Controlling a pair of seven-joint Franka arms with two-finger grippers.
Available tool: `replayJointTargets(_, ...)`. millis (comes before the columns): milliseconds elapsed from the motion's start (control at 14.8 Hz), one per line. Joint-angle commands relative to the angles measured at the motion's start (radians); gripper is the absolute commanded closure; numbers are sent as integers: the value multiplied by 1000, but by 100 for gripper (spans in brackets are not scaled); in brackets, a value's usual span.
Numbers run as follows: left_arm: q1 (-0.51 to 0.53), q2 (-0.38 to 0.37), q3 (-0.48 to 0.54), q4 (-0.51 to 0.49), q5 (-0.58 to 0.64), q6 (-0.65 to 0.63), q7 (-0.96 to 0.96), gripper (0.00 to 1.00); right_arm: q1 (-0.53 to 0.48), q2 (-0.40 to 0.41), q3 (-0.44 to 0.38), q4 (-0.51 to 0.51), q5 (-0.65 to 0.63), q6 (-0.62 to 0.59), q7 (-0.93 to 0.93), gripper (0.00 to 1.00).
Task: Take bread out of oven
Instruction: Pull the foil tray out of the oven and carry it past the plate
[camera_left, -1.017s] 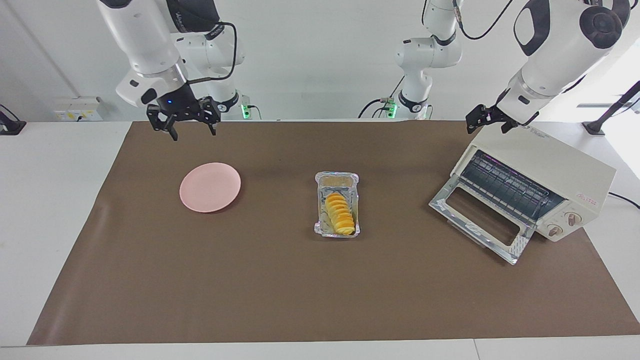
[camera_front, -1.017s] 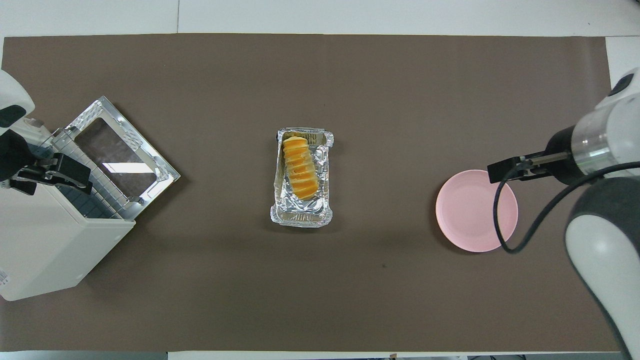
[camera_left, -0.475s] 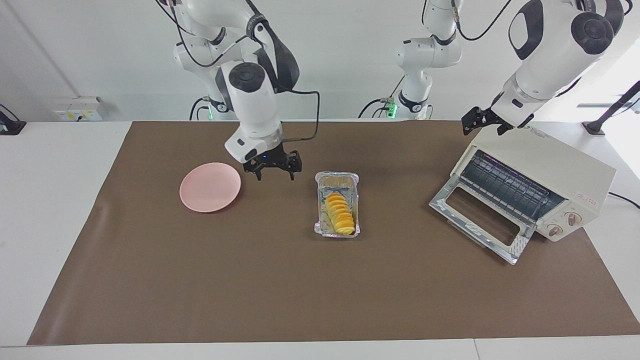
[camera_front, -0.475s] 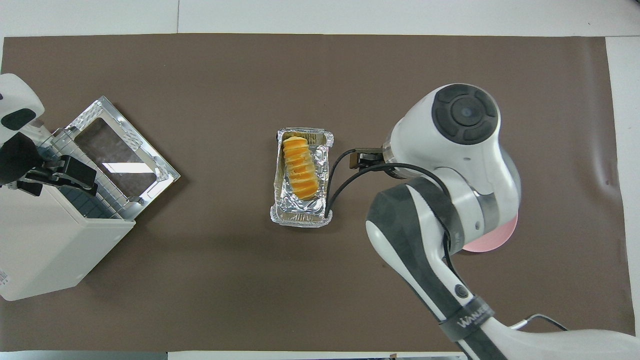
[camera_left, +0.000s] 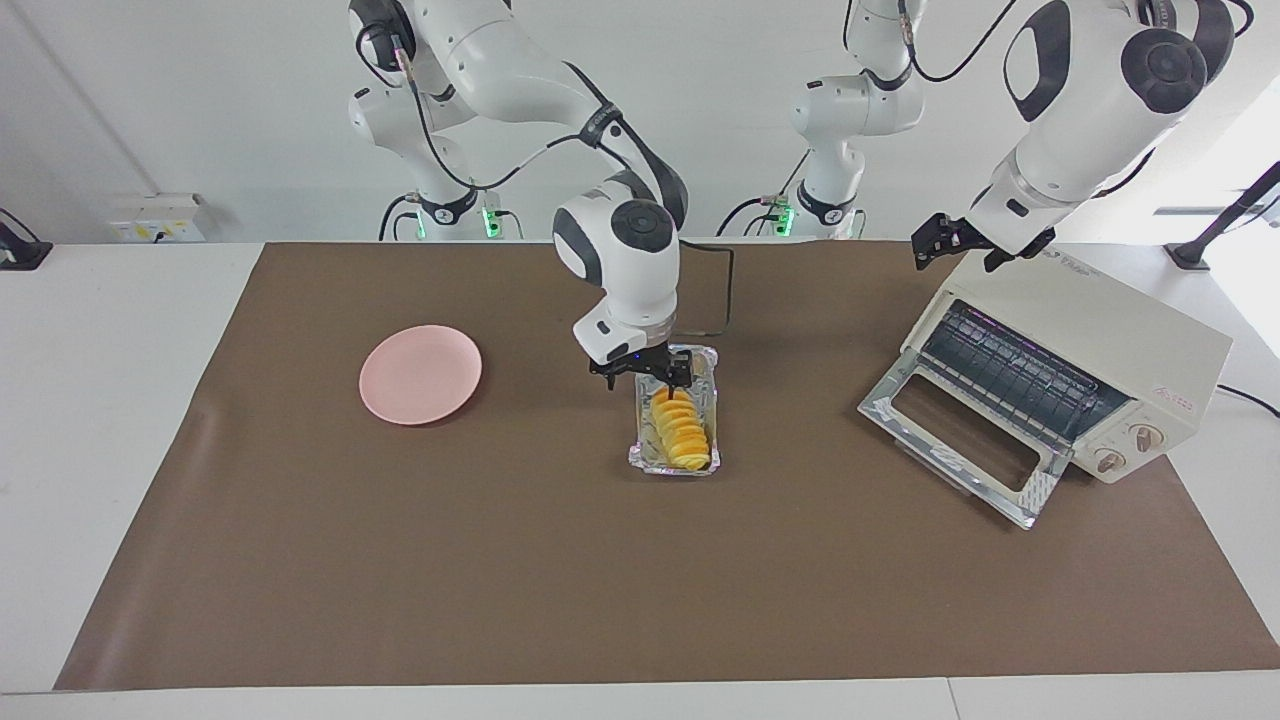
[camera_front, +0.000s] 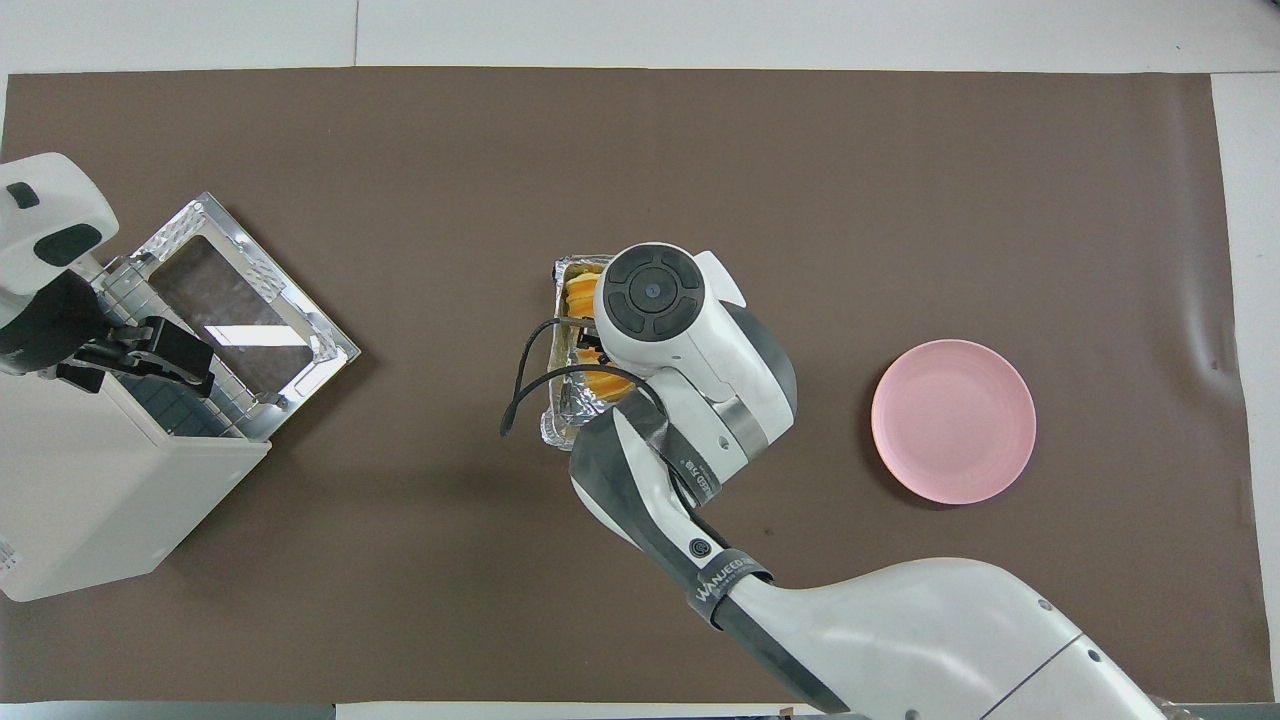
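We are observing the bread (camera_left: 681, 431) lying in the foil tray (camera_left: 711, 402) mid-counter, outside the oven (camera_left: 1075, 368), whose door is hanging open. The right claw (camera_left: 642, 375) is hovering over the tray's robot-side end, fingers spread. The left claw (camera_left: 966, 243) is hovering over the oven's top; it is open and empty.

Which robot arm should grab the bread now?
Probably the right: its end effector hangs just above the bread in the foil tray. The left end effector waits over the oven.
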Motion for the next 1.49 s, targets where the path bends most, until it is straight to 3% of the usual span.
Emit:
replayJointTargets(0,24,-37,-10,-35,8,1,1,0,-24,11,-7,4,-15,16,1,0)
replayJointTargets(203,18,-37,-12,-26,9,7,-1,0,-27,24,-7,2,-32,23,1,2)
replayJointTargets(339,21,-37,-12,-26,8,7,1,0,-24,29,-7,-9,-32,48,2,14)
replayJointTargets(407,22,-37,-12,-26,8,7,1,0,-22,29,-7,-13,-32,49,2,27)
replayJointTargets(475,22,-37,-12,-26,8,7,1,0,-22,29,-7,-16,-32,59,2,50)
replayJointTargets(542,21,-37,-12,-26,8,7,1,0,-22,29,-7,-30,-32,75,1,82)
replayJointTargets(610,21,-37,-12,-26,9,7,1,0,-22,26,-7,-42,-32,98,1,100)
replayJointTargets(1017,21,-37,-12,-26,9,9,1,0,-27,23,-7,-7,-32,82,-4,100)
replayJointTargets(1153,21,-37,-12,-26,9,9,1,0,-42,34,-7,113,-20,-47,-27,100)
replayJointTargets(1288,21,-37,-12,-26,9,9,1,0,-131,38,-5,224,-10,-179,-117,100)
replayJointTargets(1424,21,-37,-12,-26,8,7,1,0,-226,37,-5,267,35,-223,-255,100)
